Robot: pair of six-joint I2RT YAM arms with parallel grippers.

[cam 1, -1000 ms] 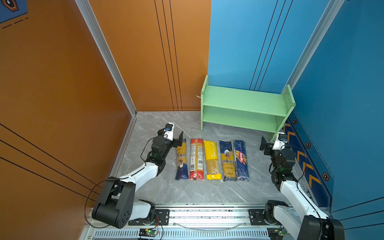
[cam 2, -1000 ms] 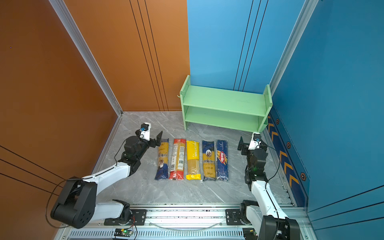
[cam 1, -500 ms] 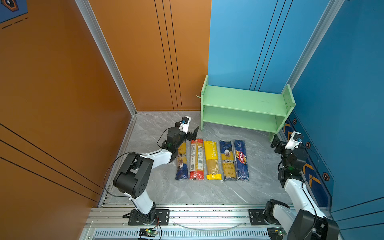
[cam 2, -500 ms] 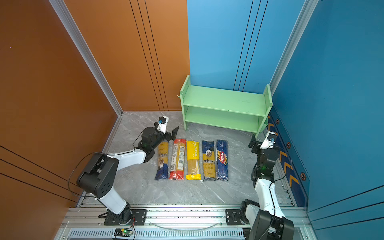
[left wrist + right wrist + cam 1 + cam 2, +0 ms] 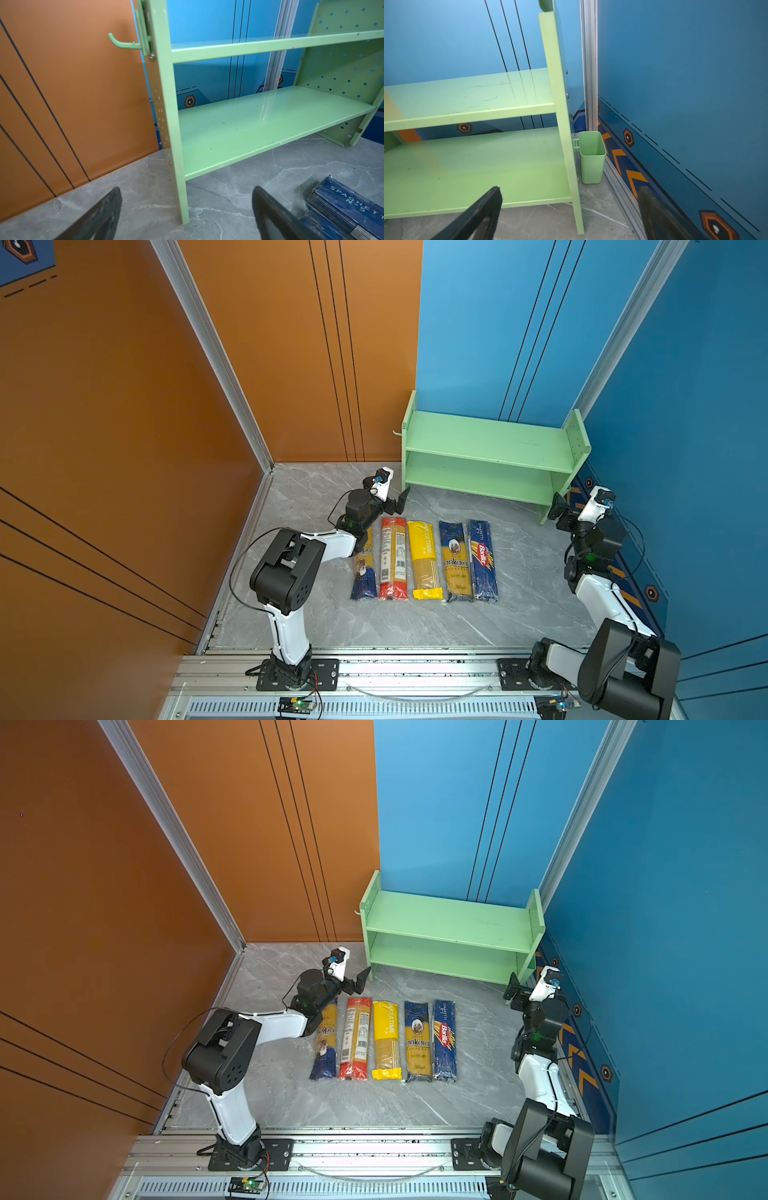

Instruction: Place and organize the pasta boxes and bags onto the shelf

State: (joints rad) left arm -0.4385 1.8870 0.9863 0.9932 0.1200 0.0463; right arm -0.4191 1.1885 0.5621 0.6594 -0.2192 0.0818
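The pasta packs lie in a row on the grey floor in both top views: a blue-and-yellow ankara bag (image 5: 363,570) partly under my left arm, a red-ended clear bag (image 5: 392,558), a yellow bag (image 5: 424,558), a second ankara bag (image 5: 456,560) and a dark blue Barilla pack (image 5: 483,558) (image 5: 342,209). The light-green shelf (image 5: 490,443) (image 5: 449,919) stands bare behind them. My left gripper (image 5: 397,501) (image 5: 187,190) hovers open at the shelf's left front leg. At the right front leg my right gripper (image 5: 559,512) (image 5: 570,189) is open too. Neither holds anything.
A green hook (image 5: 124,43) sticks out of the shelf's left side panel. A small green cup (image 5: 591,158) hangs on its right panel, close to the blue wall. Orange and blue walls enclose the floor. A metal rail (image 5: 415,672) carries both arm bases in front.
My left gripper has swung right, from beside the leftmost bag to the shelf's left leg. My right gripper has moved right and back toward the shelf's right leg. The packs have not moved.
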